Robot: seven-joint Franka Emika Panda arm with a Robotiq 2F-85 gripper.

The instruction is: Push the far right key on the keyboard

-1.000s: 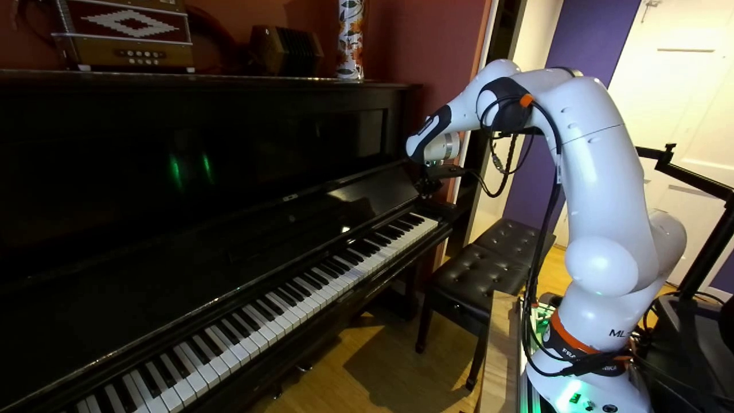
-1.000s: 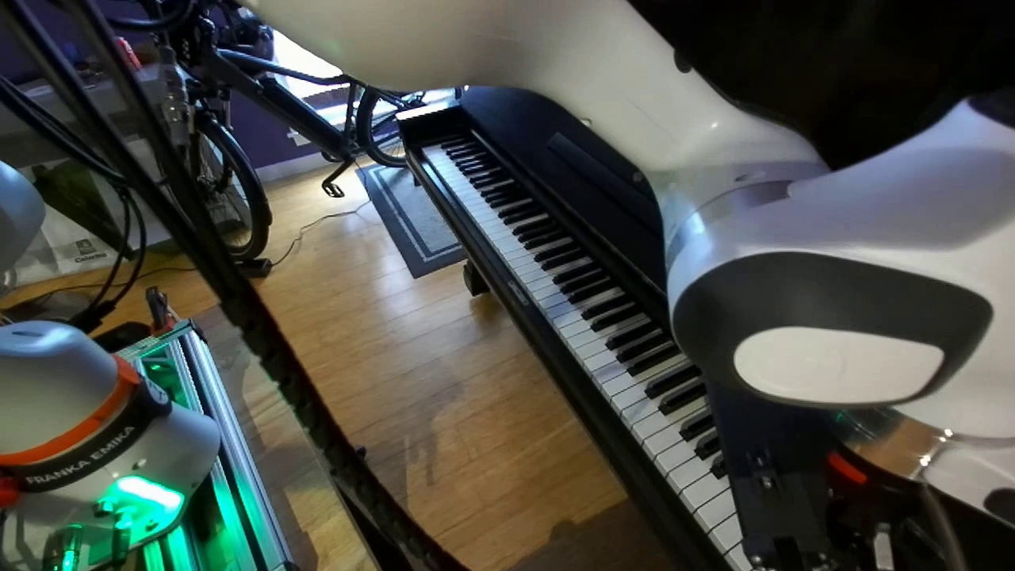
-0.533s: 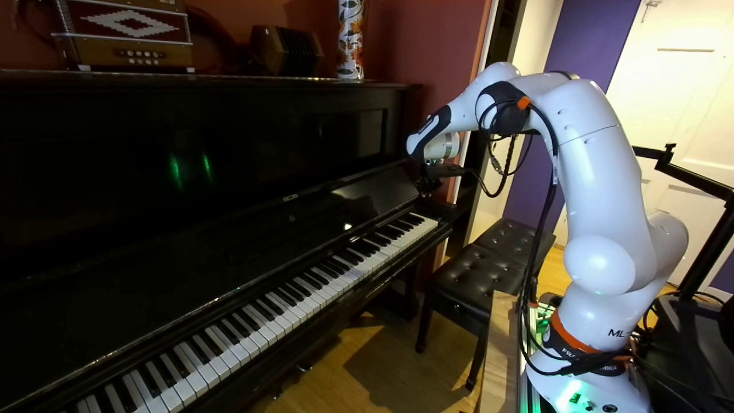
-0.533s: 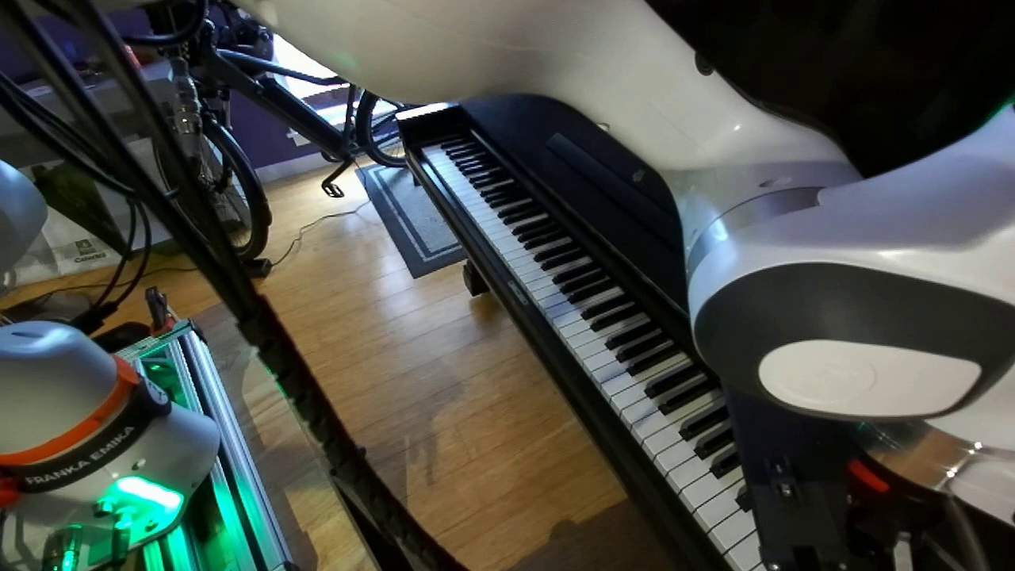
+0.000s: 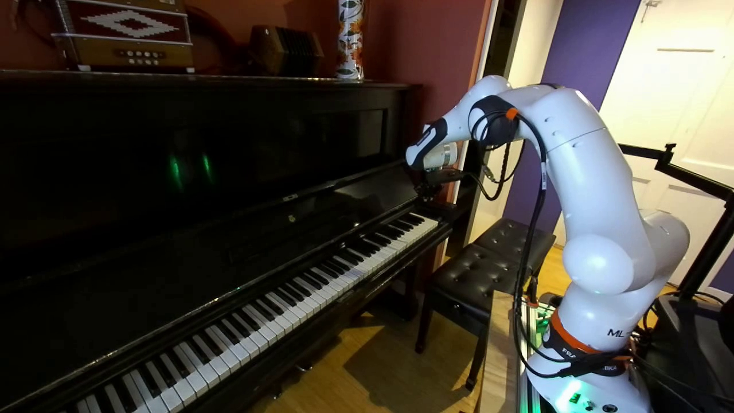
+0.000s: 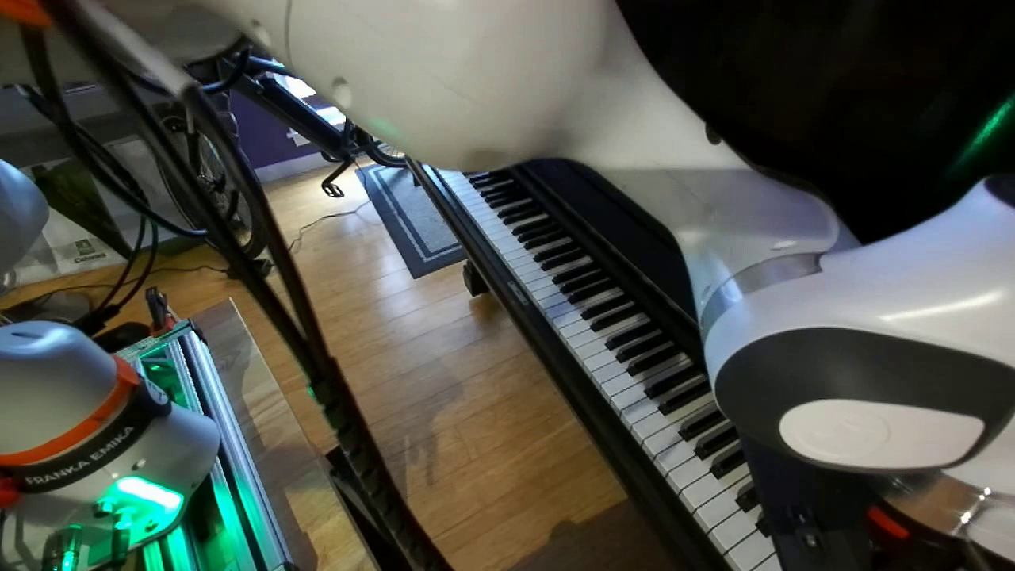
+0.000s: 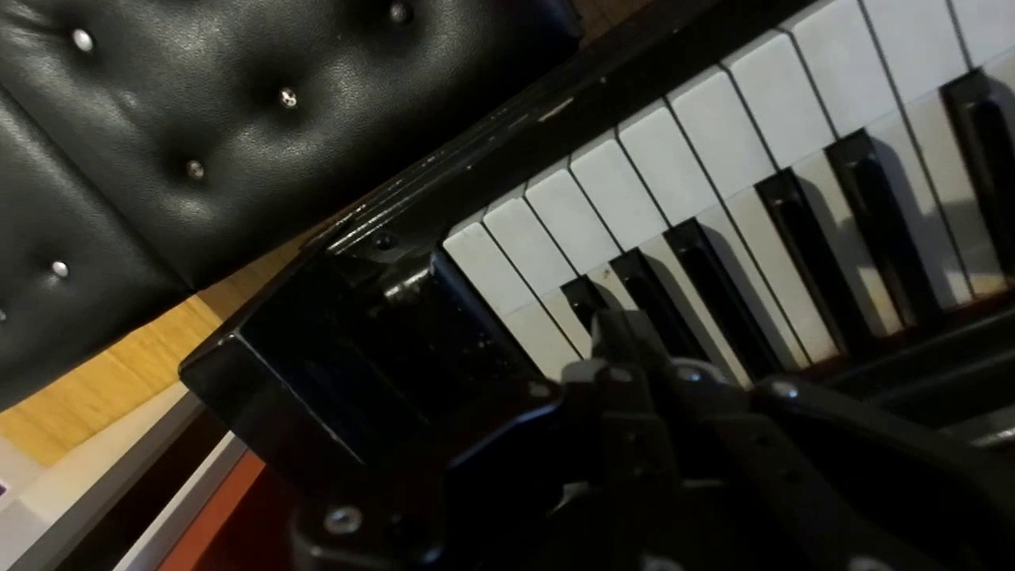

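Observation:
The keyboard (image 5: 338, 280) of the black piano (image 5: 189, 143) shows in both exterior views (image 6: 587, 345) and in the wrist view (image 7: 698, 151). The far right key (image 7: 490, 270) is the last white key beside the black end block (image 7: 349, 341) in the wrist view. My gripper (image 7: 622, 316) is shut and empty, fingertips together. In the wrist view the tips overlap the last black key, a little right of the far right key. Their height above the keys cannot be told. In an exterior view the gripper (image 5: 425, 192) is dark and small above the keyboard's far end.
A black padded bench (image 5: 487, 269) stands in front of the piano's treble end and shows in the wrist view (image 7: 238, 119). A wall with a red edge (image 7: 214, 515) is close beside the end block. An accordion (image 5: 126, 37) and a patterned vase (image 5: 350, 40) stand on the piano.
The arm's elbow and upper links have come down and toward the piano. The wrist has lowered slightly over the keyboard's treble end. The piano and bench have not moved.

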